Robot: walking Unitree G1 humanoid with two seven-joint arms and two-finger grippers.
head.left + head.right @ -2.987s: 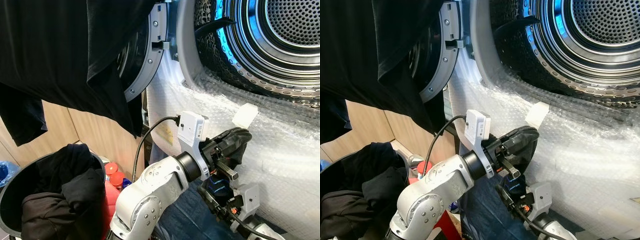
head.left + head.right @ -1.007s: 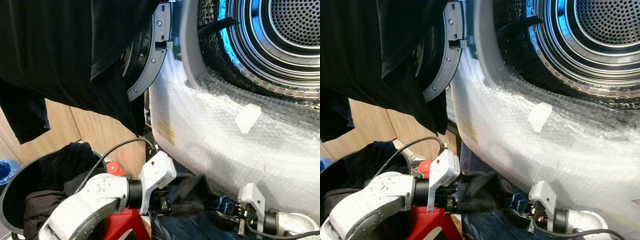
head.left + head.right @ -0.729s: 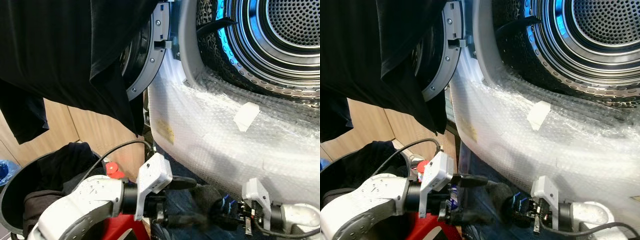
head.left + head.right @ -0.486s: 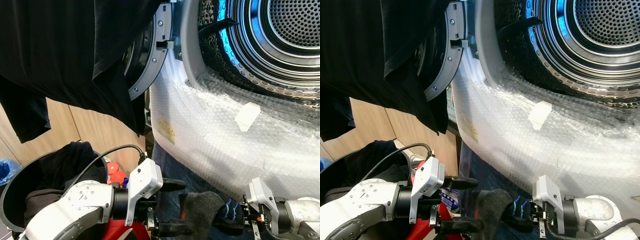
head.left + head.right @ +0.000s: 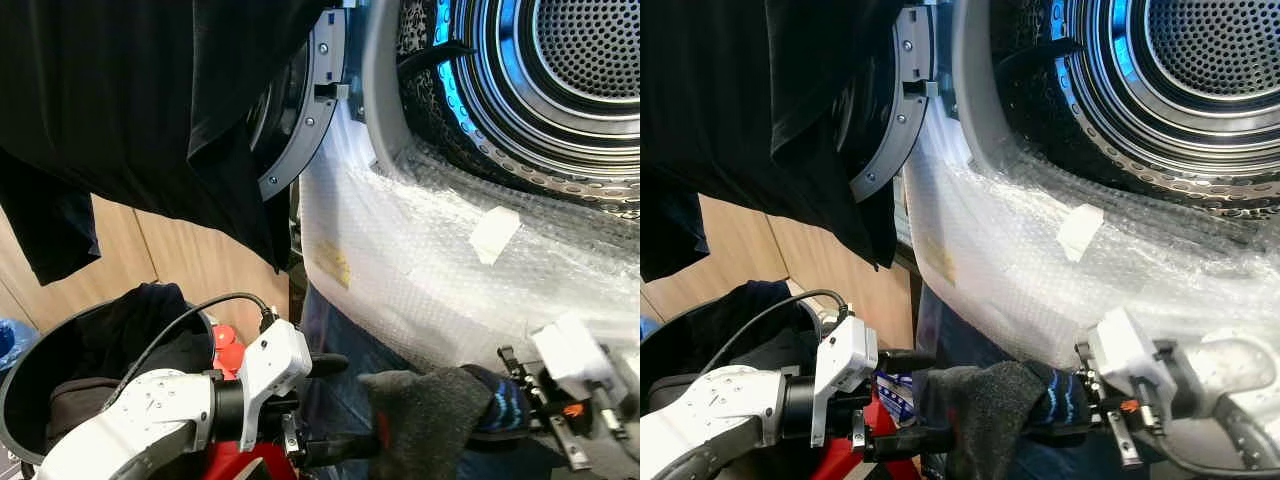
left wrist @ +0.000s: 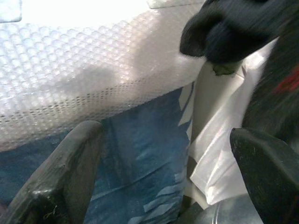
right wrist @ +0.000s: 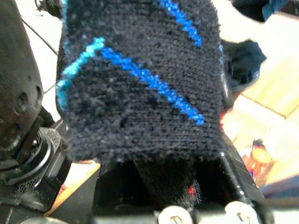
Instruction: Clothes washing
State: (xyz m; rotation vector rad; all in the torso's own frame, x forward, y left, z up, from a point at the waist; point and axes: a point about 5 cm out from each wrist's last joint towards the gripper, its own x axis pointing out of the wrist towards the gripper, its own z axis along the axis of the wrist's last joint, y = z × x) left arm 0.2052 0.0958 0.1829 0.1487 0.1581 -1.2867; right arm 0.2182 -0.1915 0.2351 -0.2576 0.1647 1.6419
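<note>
The washing machine drum (image 5: 1200,60) stands open at upper right, its front panel wrapped in bubble wrap (image 5: 1040,270), with the open door (image 5: 885,110) to its left partly covered by a hanging black garment (image 5: 750,110). Below the panel, the right gripper (image 5: 1080,395) is clamped on the blue-striped cuff of a dark grey sock (image 5: 990,410), which hangs toward the left gripper (image 5: 910,395), whose fingers are spread apart just beside the sock's free end. A dark laundry basket (image 5: 700,340) holding black clothes sits at lower left, in front of wooden cabinet panels (image 5: 760,250).
</note>
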